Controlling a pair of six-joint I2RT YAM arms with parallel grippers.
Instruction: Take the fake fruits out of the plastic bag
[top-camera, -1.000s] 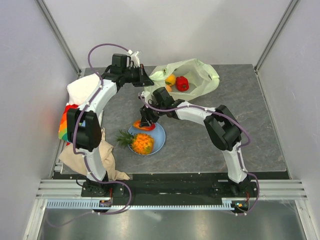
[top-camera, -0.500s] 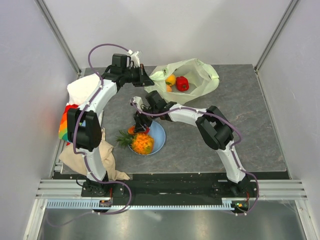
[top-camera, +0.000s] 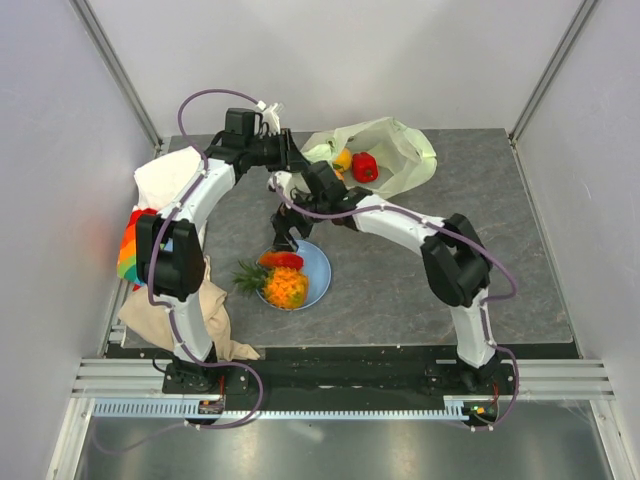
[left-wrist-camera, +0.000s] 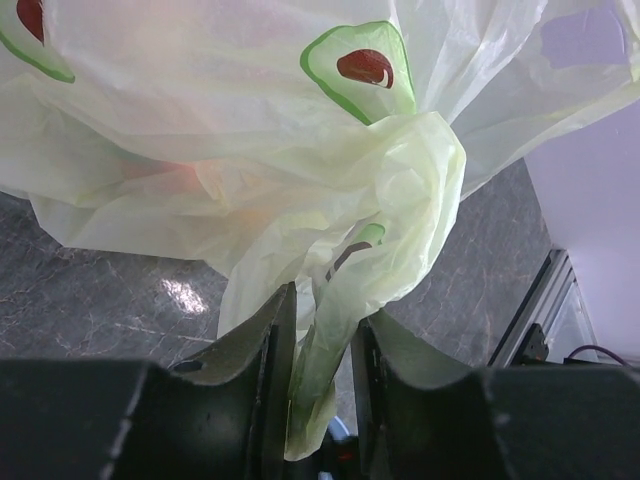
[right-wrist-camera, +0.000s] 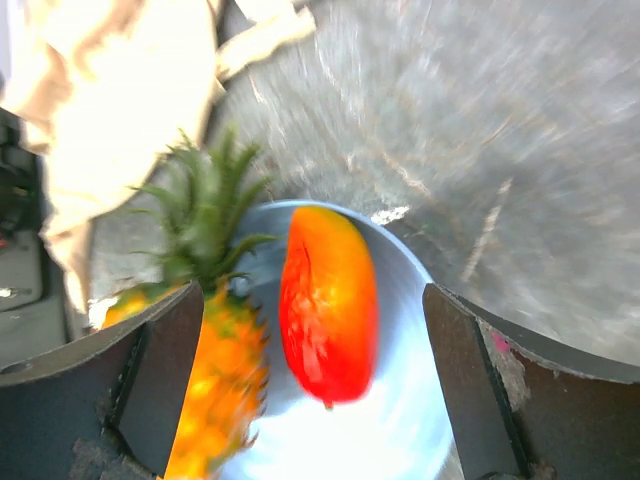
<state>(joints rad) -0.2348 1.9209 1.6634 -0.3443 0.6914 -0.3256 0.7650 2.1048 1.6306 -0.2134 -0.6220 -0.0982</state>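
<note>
Hard to read:
- Left wrist view is almost all plastic bag (left-wrist-camera: 250, 120). Fruit inside shows only as a faint orange-pink glow through the film, shapes not readable.
- Right wrist view is motion-blurred. The pineapple (right-wrist-camera: 215, 370) is cut off at the bottom edge and partly hidden behind one finger.
- From the top camera both sets of fingers are dark and small, so jaw gaps are unreadable there.
- The beige cloth (right-wrist-camera: 120, 100) is blown out in the far left corner.

Left gripper (left-wrist-camera: 325, 310): jaws narrow, with a twisted strip of the bag running up between them. Can't tell whether they pinch it or it only sits in the gap. The rest of the bag billows just ahead of the fingertips. From above, a red pepper-like piece (top-camera: 364, 167) and an orange round fruit (top-camera: 342, 158) lie in the bag's open mouth, beyond this gripper.

Right gripper (right-wrist-camera: 315, 300): jaws wide, nothing held. Hangs over the light-blue plate (right-wrist-camera: 390, 430). The red-orange fruit (right-wrist-camera: 330, 320) lies on the plate below, centred between the fingers and clear of both. The pineapple lies beside that fruit, under the left-hand finger, crown pointing away from the wrist.
</note>
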